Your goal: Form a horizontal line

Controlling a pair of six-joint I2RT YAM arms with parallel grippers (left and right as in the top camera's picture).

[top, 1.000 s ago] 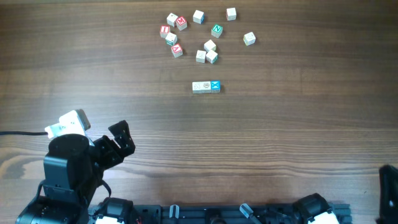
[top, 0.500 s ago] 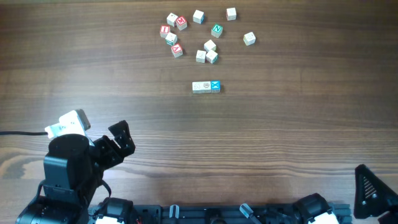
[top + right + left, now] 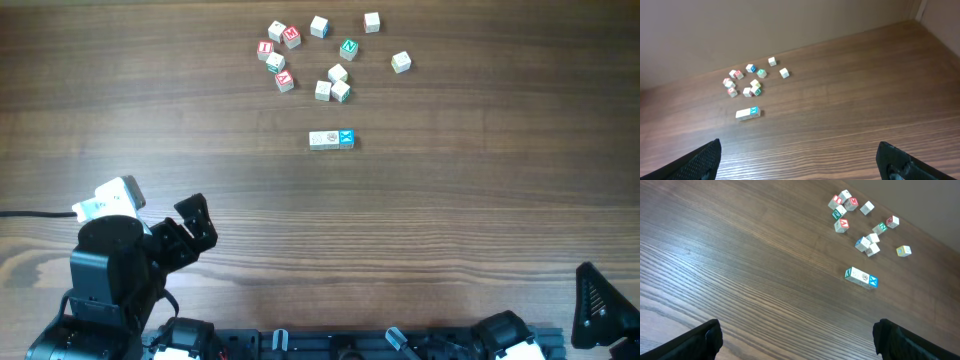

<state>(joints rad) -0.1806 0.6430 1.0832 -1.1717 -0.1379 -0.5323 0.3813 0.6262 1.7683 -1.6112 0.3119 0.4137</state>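
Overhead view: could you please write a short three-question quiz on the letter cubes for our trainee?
1. True or false: the horizontal line touches the loose cubes scattered above it.
2. How many cubes make up the line? A: two. B: three. C: five.
3. At which end of the line, seen from overhead, does the cyan-faced cube sit?

Key:
1. False; a bare strip of table lies between them.
2. B.
3. The right end.
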